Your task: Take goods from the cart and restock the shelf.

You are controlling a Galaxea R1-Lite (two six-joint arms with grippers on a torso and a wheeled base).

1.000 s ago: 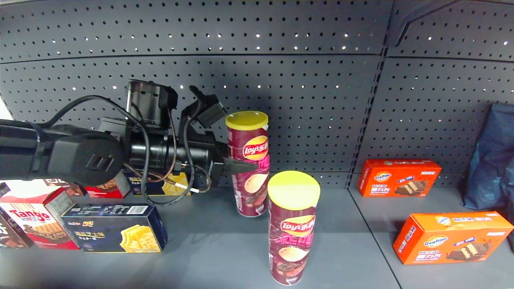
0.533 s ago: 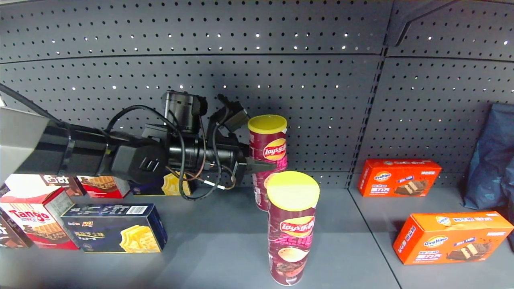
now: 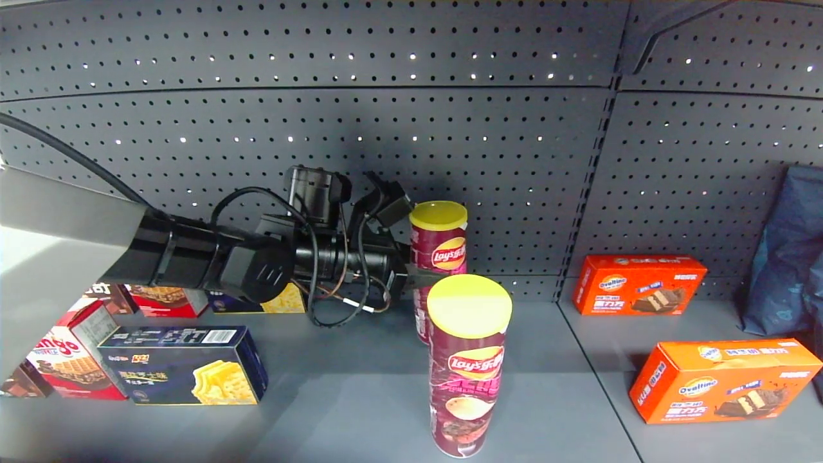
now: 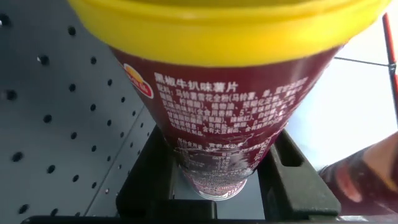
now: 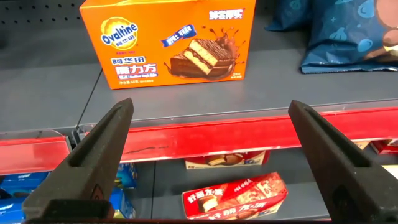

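Far left on the shelf (image 3: 347,399), red box (image 3: 64,354) beside blue box (image 3: 186,363). Mid-shelf, left pincer (image 3: 425,276) clamped on the rear can (image 3: 440,244), upright near the pegboard (image 3: 514,161); directly before it, partly hiding it, front can (image 3: 468,360). Rightward, rear orange box (image 3: 636,283), front orange box (image 3: 723,379), bag (image 3: 787,251). Right pincer (image 5: 211,107) spread apart, facing the shelf front.

The far chip can (image 3: 439,243) and the near chip can (image 3: 469,373) are maroon with yellow lids. The two cake boxes (image 3: 723,379) on the right are orange. The cracker box (image 3: 186,366) on the left is navy. The pegboard (image 3: 450,128) is dark grey and dotted with holes.
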